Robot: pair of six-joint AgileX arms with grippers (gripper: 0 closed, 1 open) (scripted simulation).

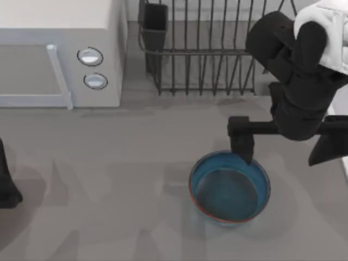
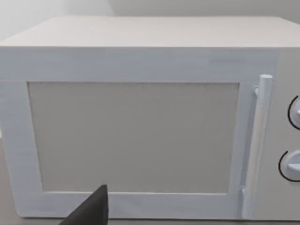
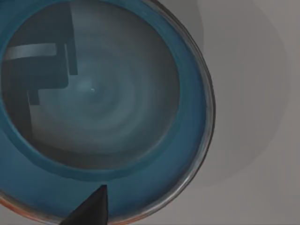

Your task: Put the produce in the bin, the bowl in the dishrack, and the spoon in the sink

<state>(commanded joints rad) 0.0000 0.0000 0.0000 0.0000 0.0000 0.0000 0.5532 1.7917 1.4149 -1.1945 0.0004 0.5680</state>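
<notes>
- The bowl [image 1: 230, 188] sits on the counter [image 1: 109, 190] towards its near right edge, upright and empty; the right wrist view looks straight down into it.
- The right gripper [image 1: 288, 144] hangs over the bowl's far rim, its fingers spread wide, one finger [image 1: 242, 141] just above that rim. Likely risk: a descent too far inboard would close on air, or strike the glazed rim and skid the bowl towards the near edge.
- A thin rim pinch may let the bowl tip in the lift.
- The dishrack [image 1: 206, 54] stands beyond, at the far edge; a low carry could catch its bars.
- The microwave [image 1: 60, 54] occupies the far left corner.
- The left gripper [image 1: 6, 185] waits at the left edge; whether its fingers are apart I cannot tell.
</notes>
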